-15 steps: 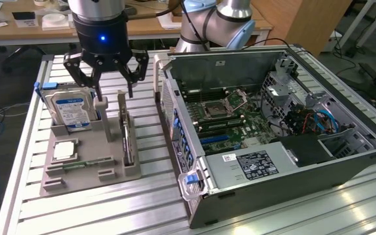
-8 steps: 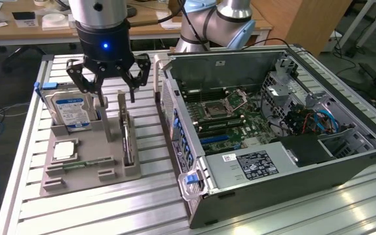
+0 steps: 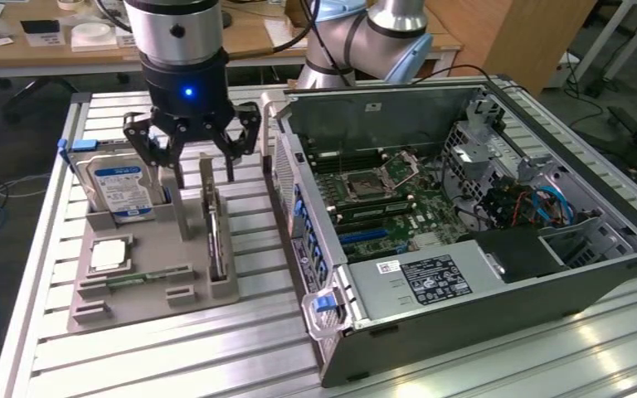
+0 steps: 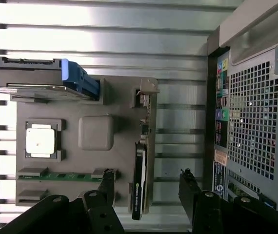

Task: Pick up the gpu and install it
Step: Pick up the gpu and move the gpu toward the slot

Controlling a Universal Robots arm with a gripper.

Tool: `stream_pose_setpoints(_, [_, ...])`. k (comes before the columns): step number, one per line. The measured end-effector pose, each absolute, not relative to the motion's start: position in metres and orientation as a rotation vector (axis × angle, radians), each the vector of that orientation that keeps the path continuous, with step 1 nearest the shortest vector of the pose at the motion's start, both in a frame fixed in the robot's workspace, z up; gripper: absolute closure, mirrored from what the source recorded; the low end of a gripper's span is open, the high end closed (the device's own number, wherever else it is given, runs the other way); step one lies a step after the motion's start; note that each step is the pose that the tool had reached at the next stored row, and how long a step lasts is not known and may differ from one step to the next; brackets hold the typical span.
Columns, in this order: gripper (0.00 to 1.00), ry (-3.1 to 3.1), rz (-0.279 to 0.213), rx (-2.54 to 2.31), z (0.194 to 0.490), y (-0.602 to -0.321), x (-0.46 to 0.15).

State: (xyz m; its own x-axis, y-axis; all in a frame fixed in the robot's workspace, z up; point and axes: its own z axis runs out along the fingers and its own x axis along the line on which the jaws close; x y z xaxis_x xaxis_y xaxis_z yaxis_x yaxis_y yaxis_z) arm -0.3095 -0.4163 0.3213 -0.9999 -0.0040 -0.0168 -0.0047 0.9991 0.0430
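The gpu [image 3: 216, 242] stands on its edge in a slot of the grey parts holder [image 3: 158, 311], a thin dark card with a metal end. In the wrist view the gpu [image 4: 139, 180] appears edge-on, its metal bracket at the far end. My gripper [image 3: 199, 186] hangs open just above the holder, over the card's far end. In the wrist view the gripper [image 4: 148, 184] straddles the card; one of the fingers [image 4: 107, 187] is close beside it, the other farther off. Nothing is held.
A hard drive [image 3: 116, 191] stands upright in the same holder, with a processor [image 3: 109, 255] lying flat and a memory stick [image 3: 130, 283] standing on its long edge nearby. The open computer case [image 3: 617, 274] lies on the exterior view's right, its motherboard [image 3: 380, 207] exposed. Its perforated rear wall [image 4: 253, 122] is close to the gripper.
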Motion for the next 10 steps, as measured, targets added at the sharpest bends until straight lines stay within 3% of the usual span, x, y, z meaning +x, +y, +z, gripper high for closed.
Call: stream_pose_setpoints(10, [0.35, 3.126, 0.067, -0.004, 0.303, -0.421, -0.309])
